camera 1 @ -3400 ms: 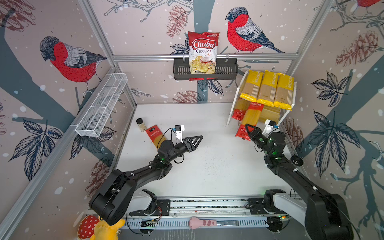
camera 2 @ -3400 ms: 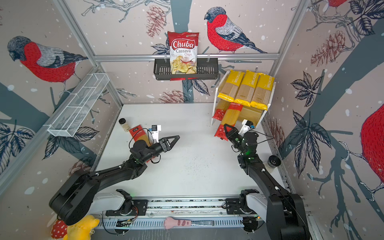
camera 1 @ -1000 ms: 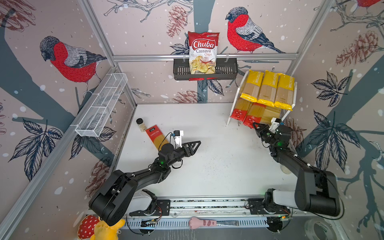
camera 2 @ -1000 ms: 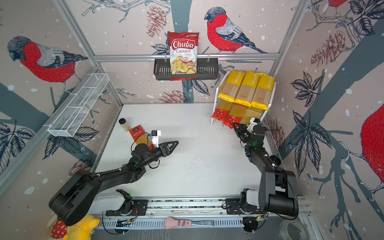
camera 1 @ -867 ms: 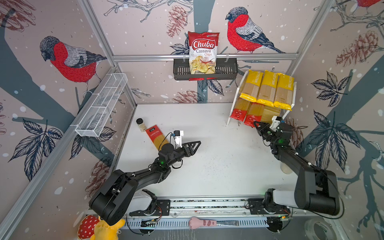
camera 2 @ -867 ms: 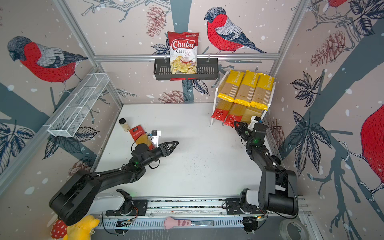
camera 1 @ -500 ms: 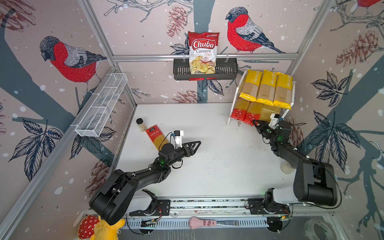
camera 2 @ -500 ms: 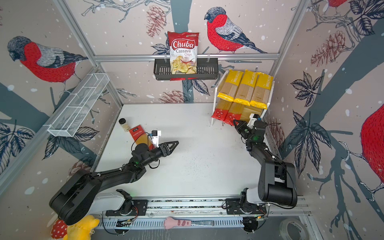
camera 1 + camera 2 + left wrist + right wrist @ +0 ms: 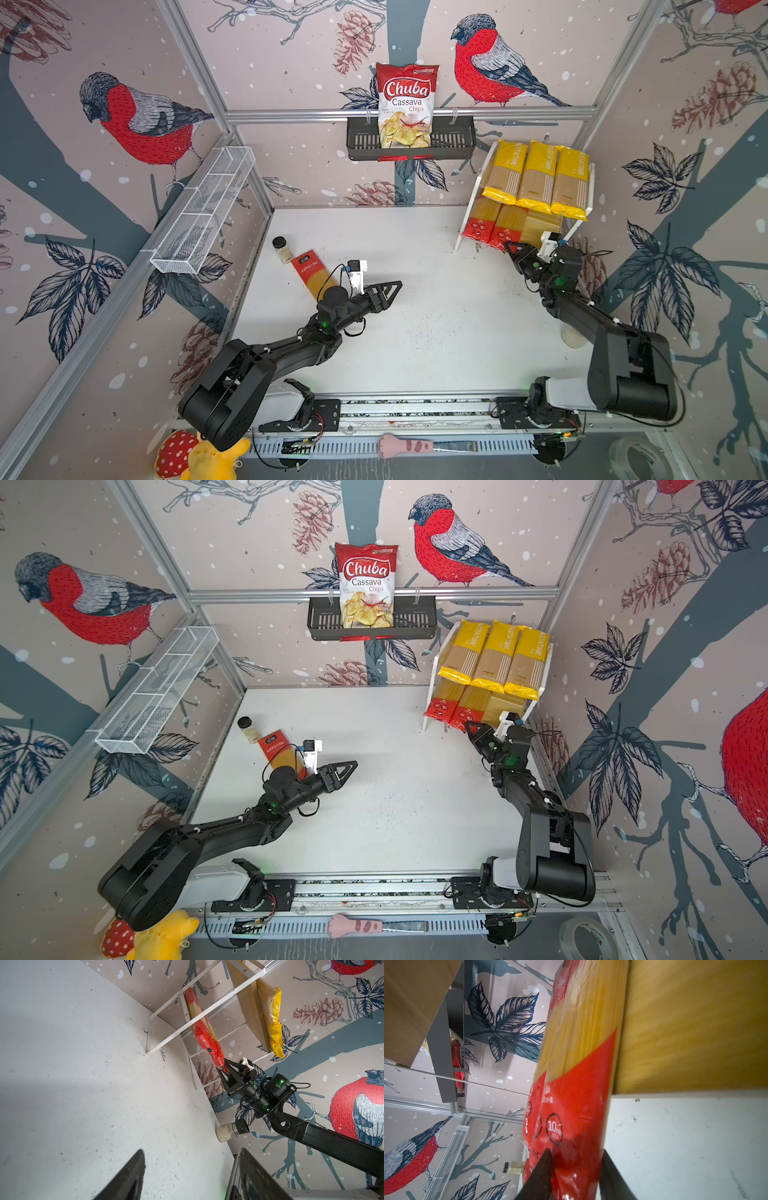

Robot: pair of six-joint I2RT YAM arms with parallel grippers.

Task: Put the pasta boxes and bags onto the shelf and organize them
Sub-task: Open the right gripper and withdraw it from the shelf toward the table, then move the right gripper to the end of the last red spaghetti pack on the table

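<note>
Three yellow pasta packets point(image 9: 538, 178) point(image 9: 494, 658) lie side by side on the shelf's upper tier. On the shelf's lower board point(image 9: 542, 226) point(image 9: 505, 708) lie two red-ended packets point(image 9: 482, 220) point(image 9: 509, 226). My right gripper point(image 9: 512, 249) point(image 9: 471, 727) point(image 9: 576, 1151) is at the front end of the second red-ended packet point(image 9: 579, 1084), jaws open either side of its red end. Another red-ended packet point(image 9: 313, 272) point(image 9: 280, 750) lies on the table at the left, partly behind my left arm. My left gripper point(image 9: 395, 286) point(image 9: 351, 766) point(image 9: 191, 1150) hovers open and empty above the table's middle.
A small black-lidded jar point(image 9: 281, 249) lies beside the loose packet. A black basket point(image 9: 453, 145) on the back rail holds a Chuba chips bag point(image 9: 407, 104). A white wire basket point(image 9: 203, 212) hangs on the left wall. Another small jar point(image 9: 573, 336) lies by the right wall.
My right gripper carried the red-ended packet up onto the shelf's lower board beside the first one, and its jaws have now spread apart. The left arm has barely moved.
</note>
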